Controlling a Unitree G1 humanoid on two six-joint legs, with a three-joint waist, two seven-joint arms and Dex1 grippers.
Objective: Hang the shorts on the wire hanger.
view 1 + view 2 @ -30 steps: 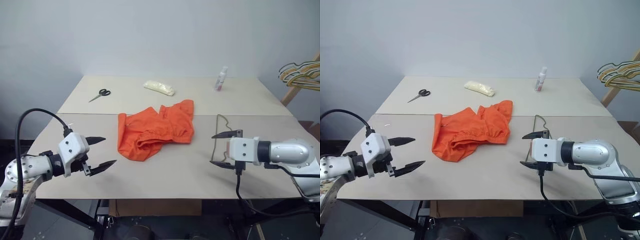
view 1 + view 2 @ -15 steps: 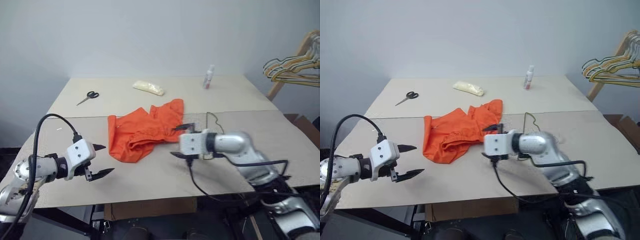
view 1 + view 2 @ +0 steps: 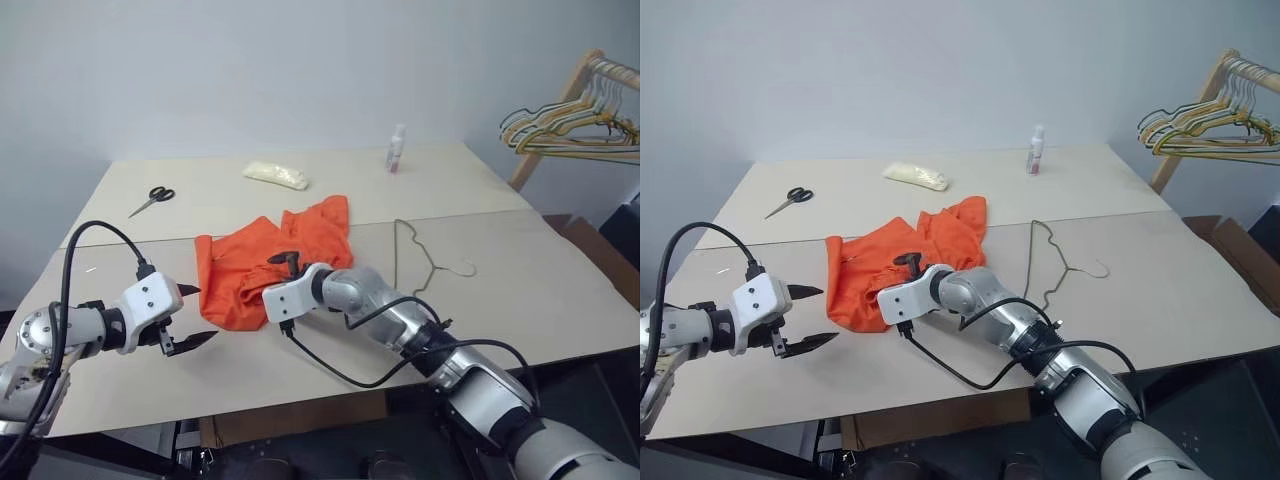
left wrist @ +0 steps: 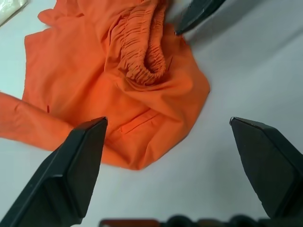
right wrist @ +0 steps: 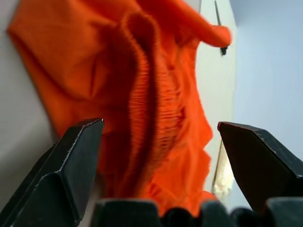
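Shorts (image 3: 270,260) lie crumpled mid-table, toward the left edge, the wire hanger (image 3: 420,260) just right. Both grippers, left (image 3: 190,315) and right (image 3: 282,262), gape empty around them, seemingly poised to grasp the waistband.

A pair of black-handled scissors (image 3: 149,200) is being seen lying near the far left corner of the pale tabletop (image 3: 560,290). A cream-coloured packet (image 3: 276,175) is lying further along the far side, with a small white bottle (image 3: 397,149) standing upright beyond. Bunched hangers (image 3: 560,130) are being carried on a wooden rack (image 3: 560,110) at the right.
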